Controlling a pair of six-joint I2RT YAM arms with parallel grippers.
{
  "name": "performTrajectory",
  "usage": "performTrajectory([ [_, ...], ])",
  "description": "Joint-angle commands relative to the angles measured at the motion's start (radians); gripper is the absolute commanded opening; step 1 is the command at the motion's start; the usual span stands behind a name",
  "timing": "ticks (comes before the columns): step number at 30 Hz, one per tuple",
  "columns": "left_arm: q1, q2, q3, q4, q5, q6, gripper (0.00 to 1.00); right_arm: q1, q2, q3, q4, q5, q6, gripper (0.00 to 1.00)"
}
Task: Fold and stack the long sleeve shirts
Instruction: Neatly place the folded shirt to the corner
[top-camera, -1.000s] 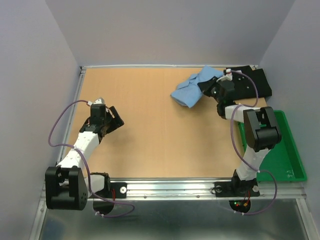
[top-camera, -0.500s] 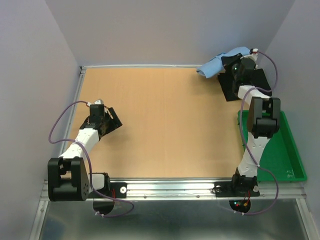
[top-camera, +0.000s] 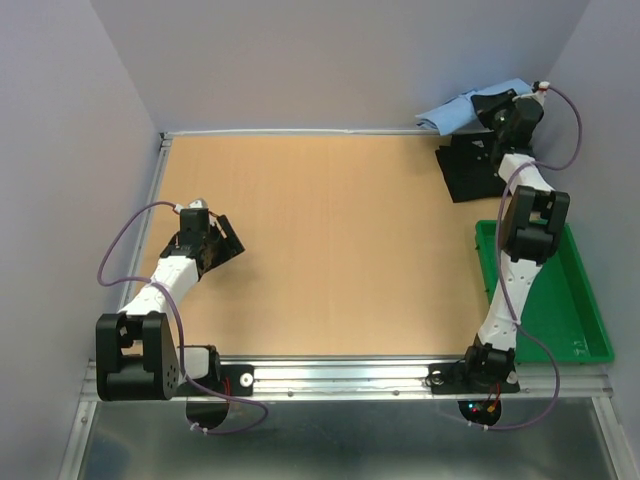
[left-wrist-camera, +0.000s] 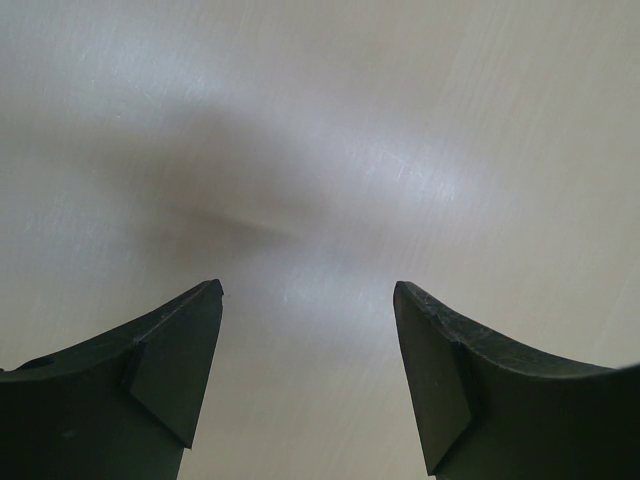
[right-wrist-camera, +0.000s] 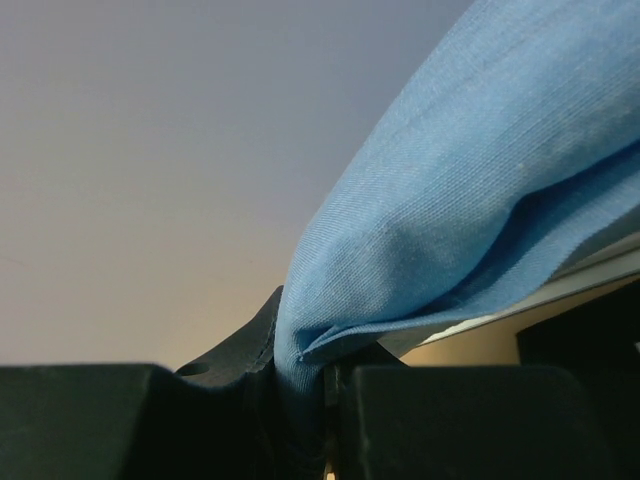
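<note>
Right gripper — tight on light blue shirt, aloft

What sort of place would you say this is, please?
Most likely a robotics lab test cell: plain grey walls box in a wooden tabletop, the left arm and right arm are mounted on an aluminium rail, and the right gripper holds a light blue shirt.

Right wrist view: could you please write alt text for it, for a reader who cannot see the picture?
The right gripper is shut on a pinched fold of the light blue shirt, whose cloth bulges up and away to the right edge of the frame. Behind it is a plain backdrop, grey above and fading to tan lower down.
</note>
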Motion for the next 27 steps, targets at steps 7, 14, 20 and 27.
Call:
performTrajectory([
  [7, 0.003, -0.022, -0.001, 0.030, -0.004, 0.018, 0.80, -0.120, 0.042, 0.100, 0.015, -0.146, 0.035, 0.01],
  [14, 0.003, -0.024, -0.006, 0.034, 0.006, 0.017, 0.80, -0.171, 0.088, 0.128, -0.011, -0.242, 0.028, 0.01],
  [20, 0.003, -0.021, -0.006, 0.034, 0.009, 0.015, 0.80, -0.185, 0.059, 0.039, -0.002, -0.250, 0.025, 0.01],
  [27, 0.003, -0.021, -0.006, 0.034, 0.012, 0.014, 0.80, -0.203, -0.056, -0.172, 0.020, -0.178, 0.055, 0.01],
])
